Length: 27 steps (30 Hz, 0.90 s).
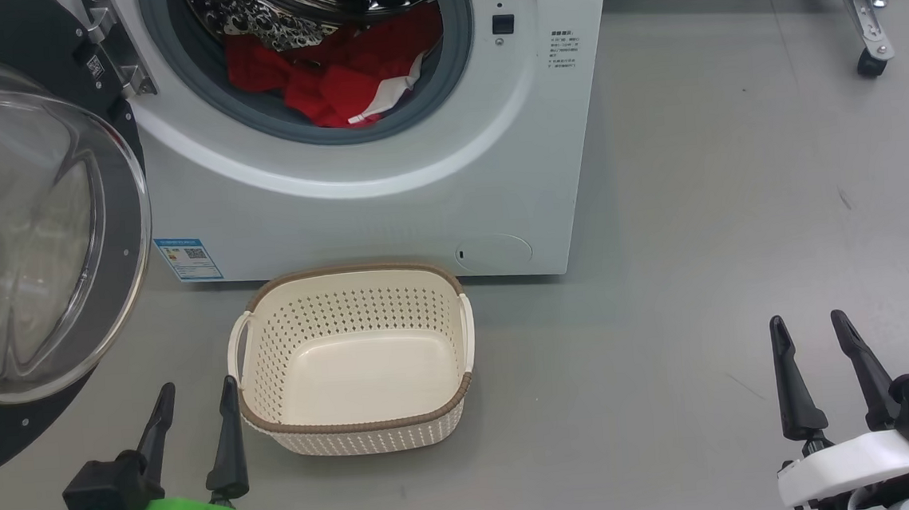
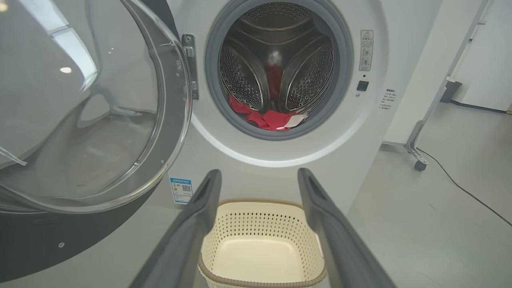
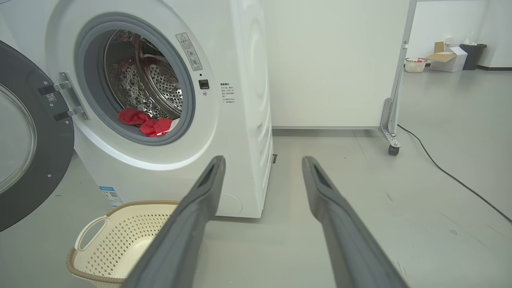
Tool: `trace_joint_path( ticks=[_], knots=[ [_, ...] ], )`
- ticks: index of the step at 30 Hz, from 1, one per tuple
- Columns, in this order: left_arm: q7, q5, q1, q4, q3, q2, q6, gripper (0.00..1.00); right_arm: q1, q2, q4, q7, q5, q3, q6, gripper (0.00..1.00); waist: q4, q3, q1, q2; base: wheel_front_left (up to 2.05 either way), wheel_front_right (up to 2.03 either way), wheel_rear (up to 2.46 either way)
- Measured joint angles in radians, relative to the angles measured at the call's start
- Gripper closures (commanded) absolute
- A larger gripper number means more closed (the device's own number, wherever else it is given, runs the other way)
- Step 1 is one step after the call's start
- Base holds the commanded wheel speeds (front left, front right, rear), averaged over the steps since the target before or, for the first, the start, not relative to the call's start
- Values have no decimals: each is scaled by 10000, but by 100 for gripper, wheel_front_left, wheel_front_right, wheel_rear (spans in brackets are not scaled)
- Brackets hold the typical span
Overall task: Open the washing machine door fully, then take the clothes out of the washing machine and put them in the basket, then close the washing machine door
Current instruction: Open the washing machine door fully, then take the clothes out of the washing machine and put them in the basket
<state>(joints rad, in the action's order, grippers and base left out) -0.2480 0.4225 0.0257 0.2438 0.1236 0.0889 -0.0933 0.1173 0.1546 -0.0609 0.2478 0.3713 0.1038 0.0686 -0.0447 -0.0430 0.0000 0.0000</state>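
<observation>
Ahead, clothes [image 1: 331,88] in drum [image 1: 270,16], beyond spread jaws

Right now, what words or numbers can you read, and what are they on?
No text can be read.
Blue label, low on the washing machine: too small.
Warning sticker beside the opening: too small.
Black print lines on its front: blurred.
Tag on the washing machine door: too small.

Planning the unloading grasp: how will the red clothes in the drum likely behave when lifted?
The clothes lie crumpled in soft folds, so probably floppy, draping from a pinch. The fabric looks thin, so likely light. They overlap in one heap in the drum, so one pull may drag several across the grey gasket.
</observation>
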Motion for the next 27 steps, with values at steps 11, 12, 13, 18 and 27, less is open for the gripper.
trace_joint_path(
  ticks=[11, 12, 13, 18, 27],
  knots=[
    [8, 125, -3, -90, 42, 2, 0, 0, -1, -29, 0, 0, -59, -15, -4, 0, 3, -81, 0, 0, 0, 0, 0],
    [17, 199, -3, -94, 54, 0, -2, 0, -1, -36, 0, 0, -59, -19, -4, 0, 3, -86, 0, 0, 0, 0, 0],
    [21, 270, -3, -98, 65, -2, -2, 0, -1, -46, 0, 0, -59, -23, -4, 0, 3, -90, 0, 0, 0, 0, 0],
    [194, 644, -6, -167, 96, -48, -61, 0, -2, -56, 0, 0, -59, -25, -4, 0, -2, -111, 0, 0, 7, -7, 0],
    [286, 802, -9, -286, 104, -46, -94, 0, -2, -117, -4, 0, -59, -27, -4, 0, -12, -126, 0, 0, 35, -35, 0]
  ],
)
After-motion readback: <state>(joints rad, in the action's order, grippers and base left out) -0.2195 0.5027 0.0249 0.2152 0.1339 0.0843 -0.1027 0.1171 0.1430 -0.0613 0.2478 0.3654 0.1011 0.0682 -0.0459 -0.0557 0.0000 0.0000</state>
